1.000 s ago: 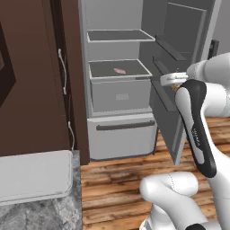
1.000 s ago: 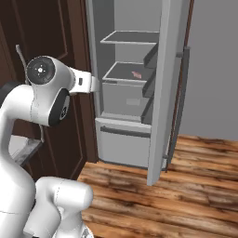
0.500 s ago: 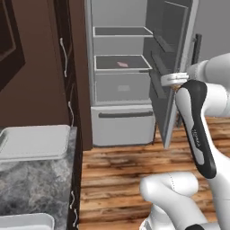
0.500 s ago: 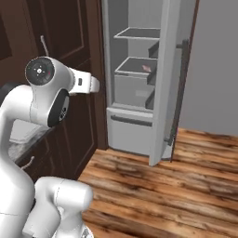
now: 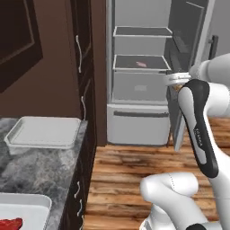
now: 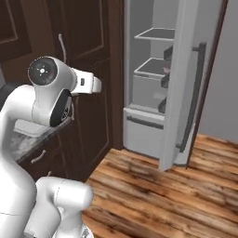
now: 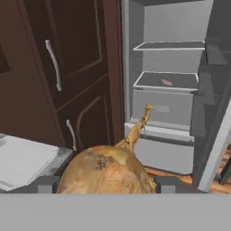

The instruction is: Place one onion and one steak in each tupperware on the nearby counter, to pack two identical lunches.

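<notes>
In the hand view a large brown onion [image 7: 106, 173] with a dry stalk sits between my gripper's [image 7: 106, 184] two dark fingertips [image 7: 45, 184], so the gripper is shut on it. A white empty tupperware [image 5: 42, 132] rests on the marbled counter [image 5: 40, 170], left of and below the hand [image 5: 176, 80]. A second tupperware [image 5: 20, 211] at the bottom left corner holds a red steak [image 5: 10, 223]. A pinkish steak [image 5: 141, 64] lies on the middle shelf of the open fridge [image 5: 139, 94]. The same tupperware [image 7: 20, 160] shows at the lower left of the hand view.
Tall dark brown cabinets [image 5: 83, 67] with silver handles stand between the counter and the fridge. The fridge door [image 6: 186, 93] hangs open on the right. Wooden floor [image 5: 130, 175] lies in front of the fridge.
Both base views have shifted: the fridge has slid right and the counter with its tupperwares has come in at the left, so the base moved. The onion stays in the gripper.
</notes>
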You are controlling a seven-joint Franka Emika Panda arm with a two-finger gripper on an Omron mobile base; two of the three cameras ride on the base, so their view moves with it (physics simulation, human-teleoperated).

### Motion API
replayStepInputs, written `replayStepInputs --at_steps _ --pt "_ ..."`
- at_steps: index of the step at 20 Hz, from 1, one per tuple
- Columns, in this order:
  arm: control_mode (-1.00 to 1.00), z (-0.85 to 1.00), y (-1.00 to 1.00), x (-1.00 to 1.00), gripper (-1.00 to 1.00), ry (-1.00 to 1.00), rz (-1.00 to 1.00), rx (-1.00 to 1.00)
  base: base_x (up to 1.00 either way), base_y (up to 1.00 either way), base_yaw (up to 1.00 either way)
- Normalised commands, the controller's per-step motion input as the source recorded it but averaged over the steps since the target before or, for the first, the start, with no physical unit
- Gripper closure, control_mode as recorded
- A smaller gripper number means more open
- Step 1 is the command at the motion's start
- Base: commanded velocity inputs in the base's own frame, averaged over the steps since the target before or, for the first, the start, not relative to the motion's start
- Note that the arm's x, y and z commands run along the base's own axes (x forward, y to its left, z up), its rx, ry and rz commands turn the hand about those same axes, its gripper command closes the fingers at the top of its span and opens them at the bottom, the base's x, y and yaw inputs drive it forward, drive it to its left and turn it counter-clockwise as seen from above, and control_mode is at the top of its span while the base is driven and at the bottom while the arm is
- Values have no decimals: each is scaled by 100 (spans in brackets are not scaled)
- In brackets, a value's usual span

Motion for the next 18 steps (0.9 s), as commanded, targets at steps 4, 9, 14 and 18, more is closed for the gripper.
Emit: replayStepInputs --at_steps 4,9,14,18 --pt "100 0 0 0 100 0 0 0 0 0 41" --pt "100 0 0 0 100 0 0 0 1 -7 46" --pt "100 0 0 0 100 0 0 0 16 -22 47" --pt "100 0 0 0 100 0 0 0 27 -40 44"
